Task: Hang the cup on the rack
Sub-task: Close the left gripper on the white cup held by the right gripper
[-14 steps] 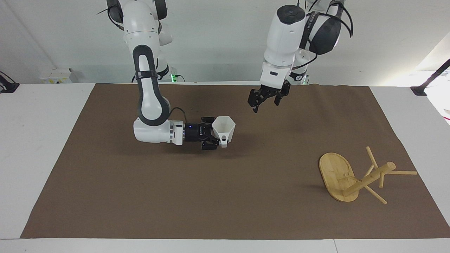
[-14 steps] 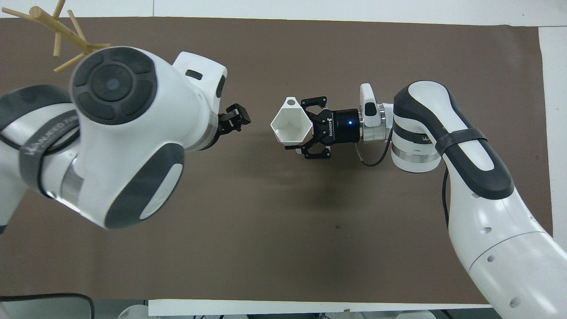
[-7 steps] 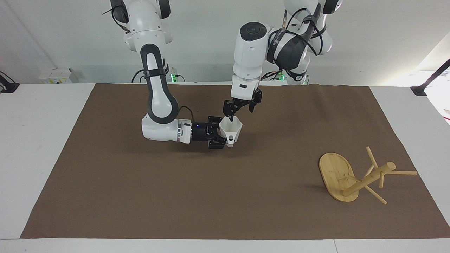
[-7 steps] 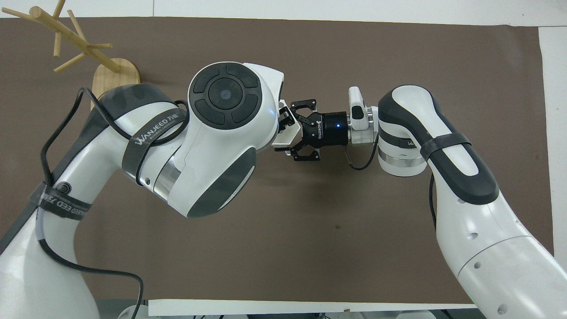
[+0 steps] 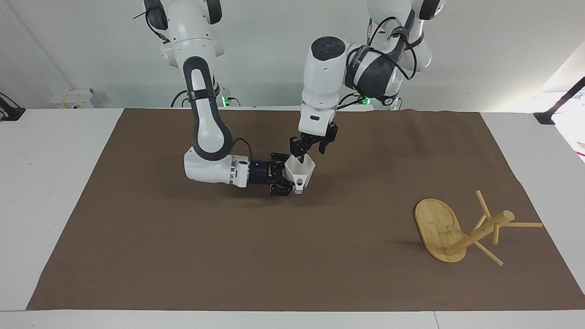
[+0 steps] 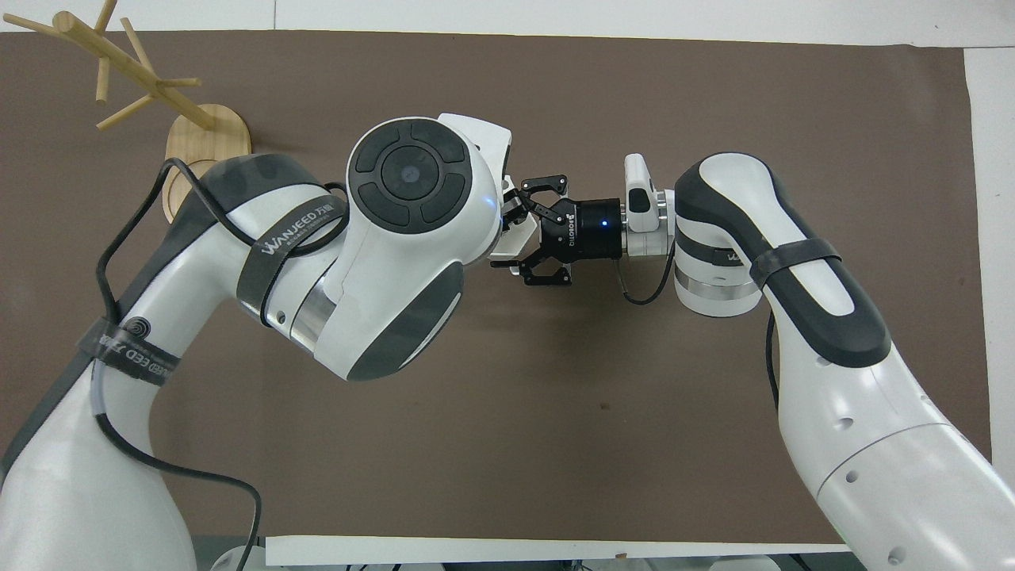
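Holding the cup [image 5: 300, 170] upright over the middle of the brown mat [image 5: 183, 256], the right gripper [image 5: 284, 176] is clamping it, forearm level. The left gripper [image 5: 301, 157] is reaching down into the rim, one finger inside; whether it is gripping I cannot tell. A release too soon is risking a drop. The rack [image 5: 461, 228] is leaning tipped toward the left arm's end, so hanging may fail

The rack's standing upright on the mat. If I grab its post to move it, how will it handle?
The rack looks like rigid light wood, so probably stiff and light. Its wide flat base likely makes that end heavy, swinging down when lifted. The thin pegs on its post may snag if pushed.
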`<state>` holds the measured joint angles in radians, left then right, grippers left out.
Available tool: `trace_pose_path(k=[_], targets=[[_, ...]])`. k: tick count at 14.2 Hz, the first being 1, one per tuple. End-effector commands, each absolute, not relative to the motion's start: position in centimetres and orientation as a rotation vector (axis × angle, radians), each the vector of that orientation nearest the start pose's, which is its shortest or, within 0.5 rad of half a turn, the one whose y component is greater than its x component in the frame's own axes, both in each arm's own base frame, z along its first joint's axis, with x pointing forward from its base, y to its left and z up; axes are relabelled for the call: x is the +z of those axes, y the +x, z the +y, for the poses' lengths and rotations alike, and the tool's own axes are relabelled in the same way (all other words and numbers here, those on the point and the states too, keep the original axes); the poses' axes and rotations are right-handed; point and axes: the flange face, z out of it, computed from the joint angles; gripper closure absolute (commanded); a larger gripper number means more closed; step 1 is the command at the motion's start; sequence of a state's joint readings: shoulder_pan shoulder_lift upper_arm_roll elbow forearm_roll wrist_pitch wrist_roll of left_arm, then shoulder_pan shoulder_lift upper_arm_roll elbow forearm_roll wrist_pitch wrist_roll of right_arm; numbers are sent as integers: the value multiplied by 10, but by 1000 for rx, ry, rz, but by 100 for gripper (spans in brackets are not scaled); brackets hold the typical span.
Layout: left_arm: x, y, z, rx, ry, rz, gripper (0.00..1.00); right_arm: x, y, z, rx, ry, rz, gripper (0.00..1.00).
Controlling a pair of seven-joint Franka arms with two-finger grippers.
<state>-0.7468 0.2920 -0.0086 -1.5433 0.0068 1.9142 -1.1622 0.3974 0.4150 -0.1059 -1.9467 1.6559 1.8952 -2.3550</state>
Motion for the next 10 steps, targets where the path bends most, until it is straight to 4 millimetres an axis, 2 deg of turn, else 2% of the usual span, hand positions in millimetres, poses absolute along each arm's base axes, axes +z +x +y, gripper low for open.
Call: trace_pose_path(k=[1,7,8,9,10], targets=[[481,486,-453,-107,-3138,-655,98,298,569,252,-1124,-1370,-1357,55],[479,487,-447,-83,-3110,-668,100,299,571,251,-1138,-1384,-1341,54],[479,488,-447,-81,-3107,-670,100,299,571,251,-1147,-1386,-1331,43],[479,488,-446,-77,-3101,-676,100,298,571,251,-1145,-1390,-1329,0],[478,488,-445,-76,-3094,-678,100,298,571,250,-1146,-1393,-1330,1]])
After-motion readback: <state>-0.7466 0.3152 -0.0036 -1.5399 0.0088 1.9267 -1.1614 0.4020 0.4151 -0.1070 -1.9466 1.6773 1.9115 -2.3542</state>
